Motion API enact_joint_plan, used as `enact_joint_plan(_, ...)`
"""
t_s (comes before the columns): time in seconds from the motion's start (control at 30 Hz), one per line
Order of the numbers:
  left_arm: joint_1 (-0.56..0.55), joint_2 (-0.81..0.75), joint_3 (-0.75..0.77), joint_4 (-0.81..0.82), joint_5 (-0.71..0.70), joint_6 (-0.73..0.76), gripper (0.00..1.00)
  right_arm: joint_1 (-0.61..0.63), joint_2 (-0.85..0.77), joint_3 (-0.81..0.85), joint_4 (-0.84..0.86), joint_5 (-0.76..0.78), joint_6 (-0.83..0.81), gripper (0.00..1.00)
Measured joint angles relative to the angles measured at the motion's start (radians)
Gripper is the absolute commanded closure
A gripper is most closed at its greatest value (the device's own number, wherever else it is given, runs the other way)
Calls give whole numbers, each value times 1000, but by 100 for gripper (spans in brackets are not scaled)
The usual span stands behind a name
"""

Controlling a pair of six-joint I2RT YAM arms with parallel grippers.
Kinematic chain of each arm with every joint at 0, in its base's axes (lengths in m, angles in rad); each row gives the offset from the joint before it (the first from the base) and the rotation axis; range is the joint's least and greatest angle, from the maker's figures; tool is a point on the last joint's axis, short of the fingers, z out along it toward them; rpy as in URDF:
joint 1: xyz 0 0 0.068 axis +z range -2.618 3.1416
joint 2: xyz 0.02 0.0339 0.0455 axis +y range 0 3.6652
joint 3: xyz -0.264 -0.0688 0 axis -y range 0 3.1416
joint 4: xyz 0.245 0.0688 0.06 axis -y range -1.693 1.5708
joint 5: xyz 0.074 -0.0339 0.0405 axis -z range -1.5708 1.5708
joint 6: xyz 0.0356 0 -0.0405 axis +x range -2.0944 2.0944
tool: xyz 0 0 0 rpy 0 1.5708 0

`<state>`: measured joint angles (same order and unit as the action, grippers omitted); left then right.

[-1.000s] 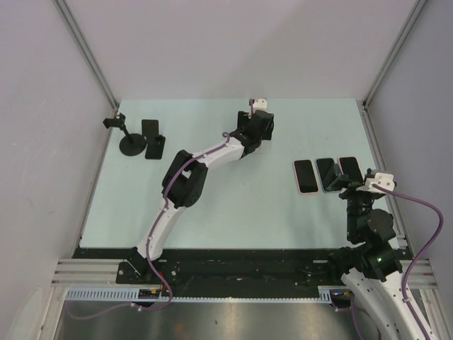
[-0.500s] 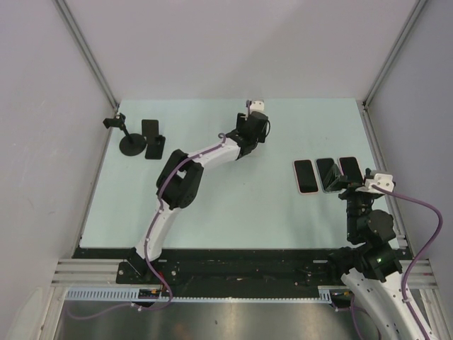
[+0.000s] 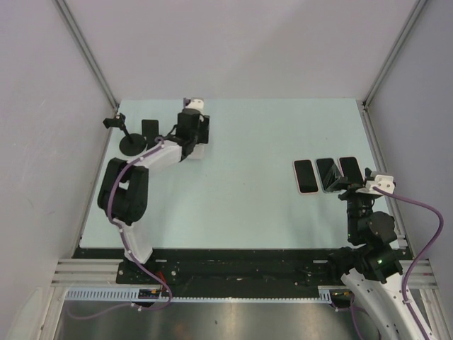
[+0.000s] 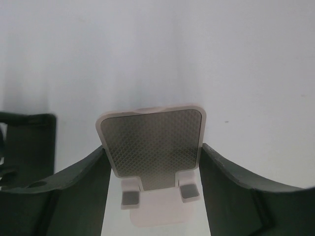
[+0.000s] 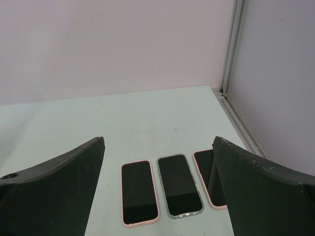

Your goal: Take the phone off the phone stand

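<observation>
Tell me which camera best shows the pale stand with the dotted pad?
Left wrist view: the pale stand sits centred between the fingers. The top view shows only a white sliver under the left gripper; the right wrist view shows none.

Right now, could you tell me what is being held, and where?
Left end effector grips the white phone stand by its plate's side edges; right end effector holds nothing.

Phone stand point(image 4: 153, 147) between left jaws (phones point(image 5: 179, 186) in row, right).

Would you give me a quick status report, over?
Left gripper shut on empty white phone stand. Right gripper open by three flat phones. Black round-base stand far left.
</observation>
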<state>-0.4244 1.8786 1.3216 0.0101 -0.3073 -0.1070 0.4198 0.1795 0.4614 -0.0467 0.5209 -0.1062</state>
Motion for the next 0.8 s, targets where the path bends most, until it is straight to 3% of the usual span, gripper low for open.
enact_joint_plan(0.27, 171, -74, -134, 59, 135, 55, 63, 5, -1, -2, 0, -14, 0, 4)
enact_joint_plan(0.8, 276, -74, -190, 101, 241, 125, 62, 6, 18, -2, 0, -15, 0, 4)
